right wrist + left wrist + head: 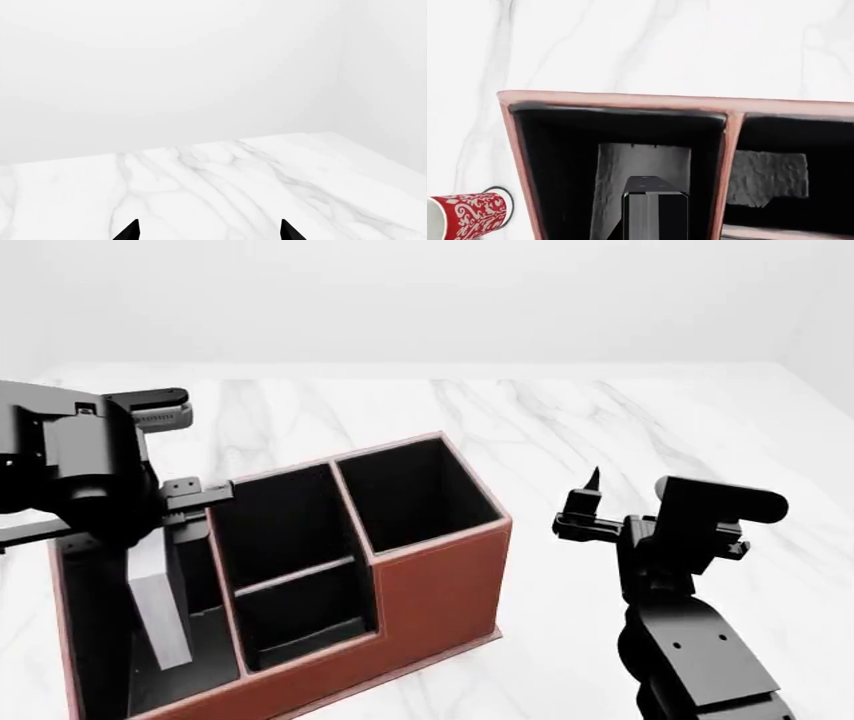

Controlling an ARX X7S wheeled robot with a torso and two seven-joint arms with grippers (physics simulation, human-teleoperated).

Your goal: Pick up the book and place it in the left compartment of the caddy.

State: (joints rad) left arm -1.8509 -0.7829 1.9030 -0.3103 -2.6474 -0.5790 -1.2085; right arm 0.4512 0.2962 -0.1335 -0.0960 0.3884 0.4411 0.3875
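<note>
Standing upright in left compartment [147,680] of 4-slot leather-look caddy [441,590]: book [154,605], pinched by left gripper [174,525]. Right gripper [209,231] spread, lower right.

- Left compartment [200,660] of caddy [441,590]: taken up by the upright book [154,610] and the left tool [180,525] reaching down into it; narrow gap between book and divider wall.
- Middle sections [294,570]: open from above, split by a low cross wall.
- End section [414,495]: open from above, walls tall.
- Mug [470,216]: stands upright just outside the caddy's outer wall.
- Tabletop [641,430] right of and behind caddy: bare marble, open passage.
- Right tool [587,502]: held well apart from caddy, fingertips [130,231] spread over bare tabletop.
</note>
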